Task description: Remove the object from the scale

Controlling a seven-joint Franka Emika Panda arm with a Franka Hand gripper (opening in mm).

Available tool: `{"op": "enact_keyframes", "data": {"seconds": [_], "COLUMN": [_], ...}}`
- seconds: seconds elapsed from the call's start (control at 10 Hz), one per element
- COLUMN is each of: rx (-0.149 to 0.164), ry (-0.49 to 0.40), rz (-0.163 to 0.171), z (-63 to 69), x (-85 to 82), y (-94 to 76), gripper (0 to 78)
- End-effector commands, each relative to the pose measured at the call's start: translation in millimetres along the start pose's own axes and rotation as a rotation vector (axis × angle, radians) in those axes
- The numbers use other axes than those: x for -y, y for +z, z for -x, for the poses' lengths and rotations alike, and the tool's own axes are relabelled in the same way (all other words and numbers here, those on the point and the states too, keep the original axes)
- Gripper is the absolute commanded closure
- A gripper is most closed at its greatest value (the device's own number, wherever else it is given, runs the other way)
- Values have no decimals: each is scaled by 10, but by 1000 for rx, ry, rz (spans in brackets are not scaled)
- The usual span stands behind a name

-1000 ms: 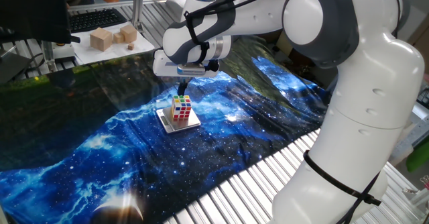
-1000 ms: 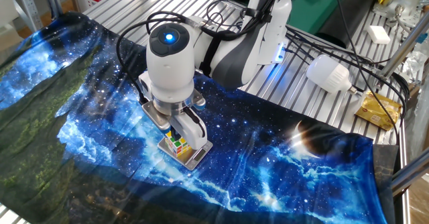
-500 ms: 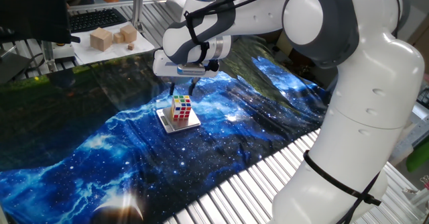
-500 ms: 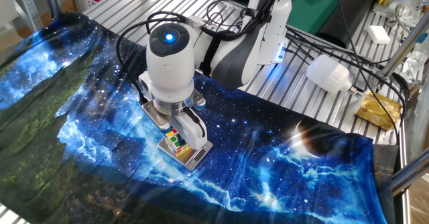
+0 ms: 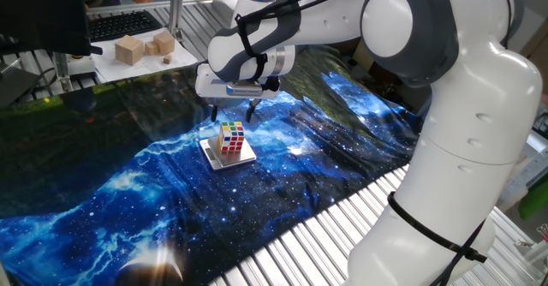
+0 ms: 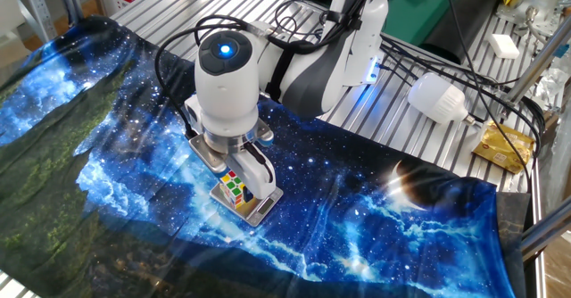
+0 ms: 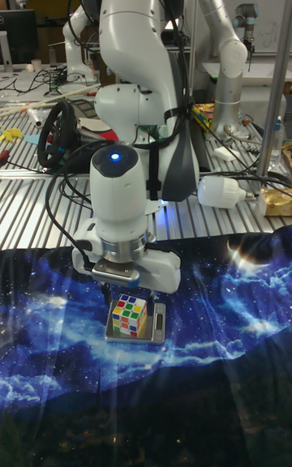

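gripper hovers right over the puzzle cube, jaws spread wider than it, not touching. cube sits upright, centred on the scale, on the galaxy cloth. next move looks like a straight drop, 1 finger per side.

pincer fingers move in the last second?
Yes. The pincer has opened: its fingers, together a second ago, now stand apart above the cube, which sits unmoved on the scale.

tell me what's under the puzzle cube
The puzzle cube sits on the thin silver scale, which lies on the starry cloth. The scale's middle is hidden by the cube.
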State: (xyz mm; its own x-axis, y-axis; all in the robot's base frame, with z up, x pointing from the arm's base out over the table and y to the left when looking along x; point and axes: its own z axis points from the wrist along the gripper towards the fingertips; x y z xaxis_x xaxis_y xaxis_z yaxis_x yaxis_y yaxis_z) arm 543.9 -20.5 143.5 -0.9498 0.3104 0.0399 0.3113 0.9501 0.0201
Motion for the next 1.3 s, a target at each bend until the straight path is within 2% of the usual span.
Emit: {"op": "enact_keyframes", "data": {"seconds": [0.1,0.7,1.3], "rx": [2,3,10], "ry": [0,18,16], "rz": [1,-1,-1], "z": [8,-40,-93], "x": [-1,11,30], "y": [-12,102,292], "gripper": [2,2,2]}}
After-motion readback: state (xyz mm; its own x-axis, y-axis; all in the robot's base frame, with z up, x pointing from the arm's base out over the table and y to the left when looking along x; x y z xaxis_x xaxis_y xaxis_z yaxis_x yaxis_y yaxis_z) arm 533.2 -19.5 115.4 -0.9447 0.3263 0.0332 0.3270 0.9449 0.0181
